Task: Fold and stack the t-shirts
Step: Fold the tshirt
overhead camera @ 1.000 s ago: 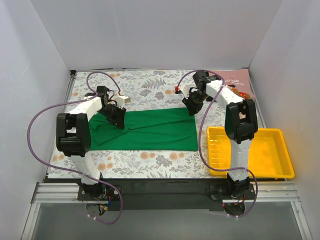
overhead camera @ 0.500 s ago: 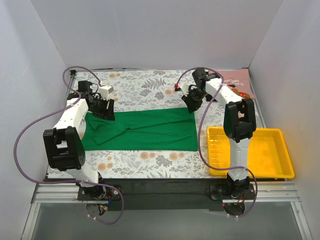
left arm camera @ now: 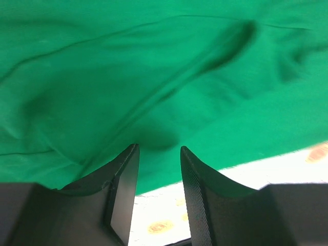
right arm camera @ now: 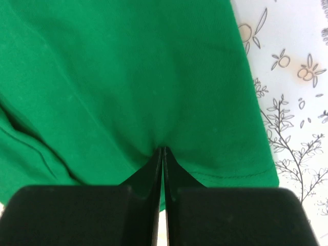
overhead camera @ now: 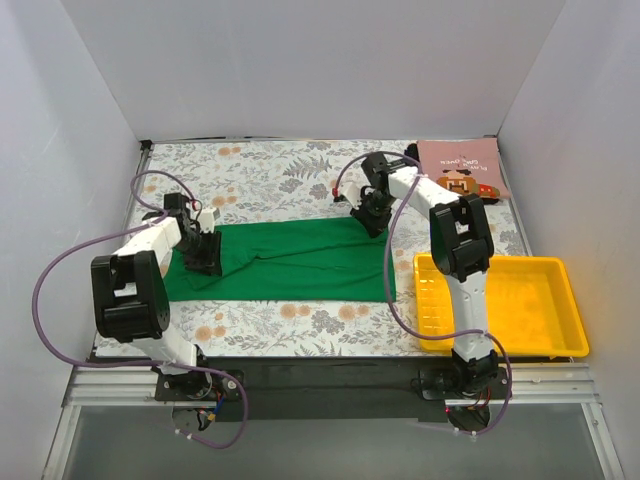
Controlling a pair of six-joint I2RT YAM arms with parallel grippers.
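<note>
Right gripper (right arm camera: 163,149): jaws together, clamped on a pinch of the green t-shirt (overhead camera: 290,262) at its far right part; the cloth puckers at the tips. Left gripper (left arm camera: 158,154): jaws apart by a narrow gap, low over the shirt's left end, no cloth seen between them. The shirt lies spread lengthwise across the middle of the desk, its left half creased and ridged. Judgement: light, limp, unslippery cloth that will drape and drag rather than hold shape. It is best taken at hem corners or along a seam, both ends lifted together. Pink t-shirt (overhead camera: 462,170) lies flat in the far right corner, apart from the green. Yellow tray (overhead camera: 530,262) sits at the near right edge, just beside the right hem; a dragged hem might catch its rim.
</note>
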